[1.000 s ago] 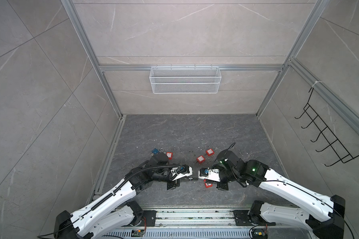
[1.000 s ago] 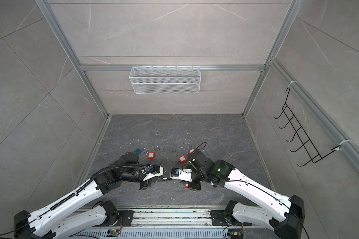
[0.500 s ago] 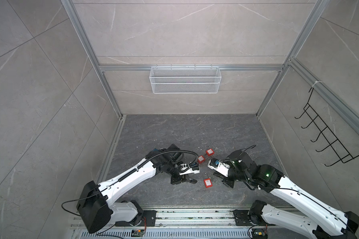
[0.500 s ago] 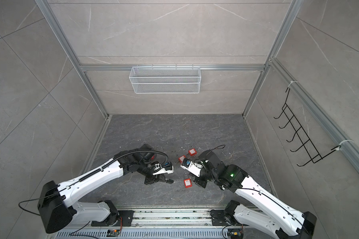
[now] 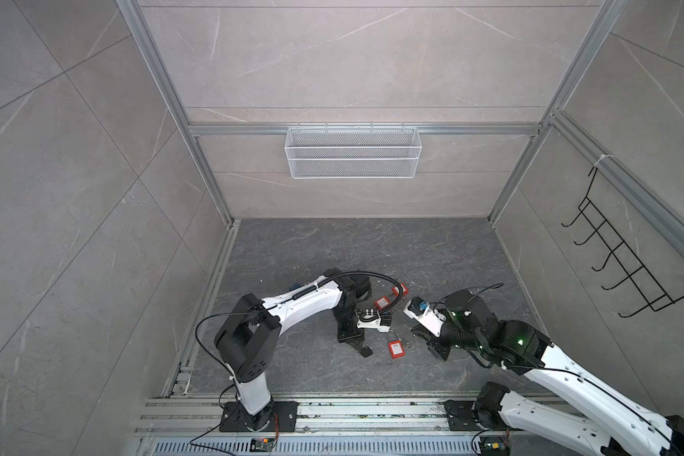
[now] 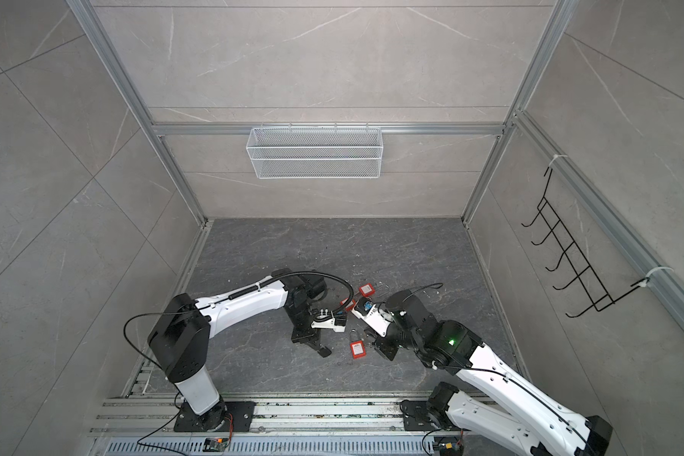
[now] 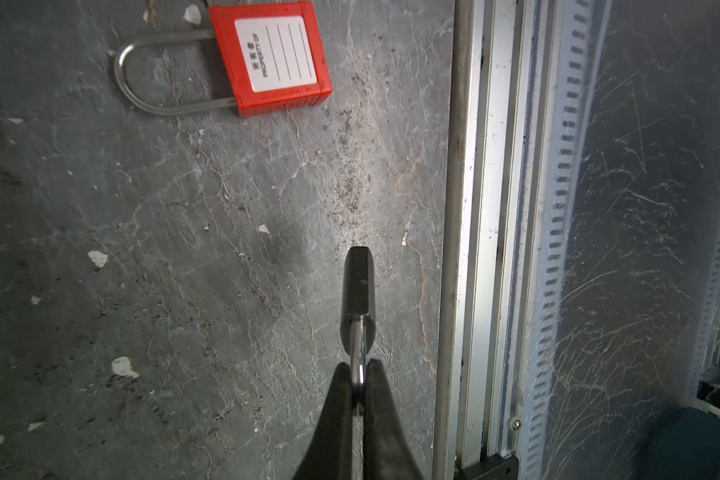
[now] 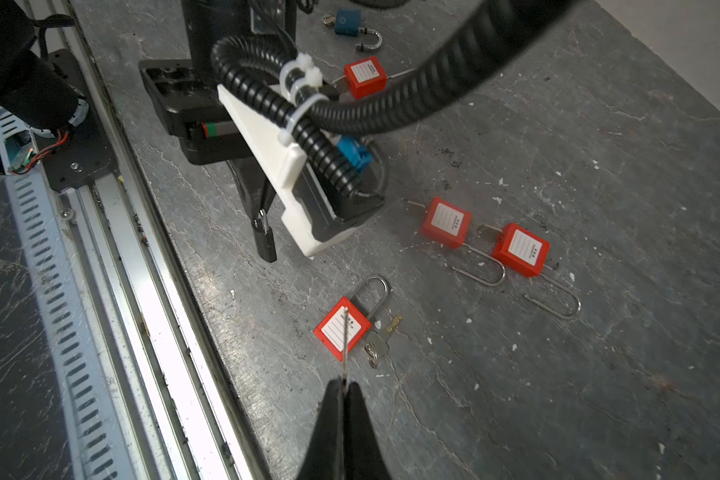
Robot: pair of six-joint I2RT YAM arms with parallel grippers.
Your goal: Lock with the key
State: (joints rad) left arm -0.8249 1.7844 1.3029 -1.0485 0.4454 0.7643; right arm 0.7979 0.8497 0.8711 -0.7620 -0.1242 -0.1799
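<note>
Pinching the steel shackle of a small black padlock, the left gripper has its jaws closed nearly together, and the lock body sticks out beyond the fingertips. In a top view this padlock sits low over the dark desk, near the front rail. The right gripper is shut tight on a thin metal key, seen edge-on, with the blade pointing forward from the tips. Key and black padlock are apart, not yet joined.

Between the two grippers a red padlock lies flat on the desk with its label up and its shackle seated in the body. A loose bunch of keys lies just beside it. Two more red padlocks lie farther off with long shackles swung open. A blue padlock rests beyond the left arm.
</note>
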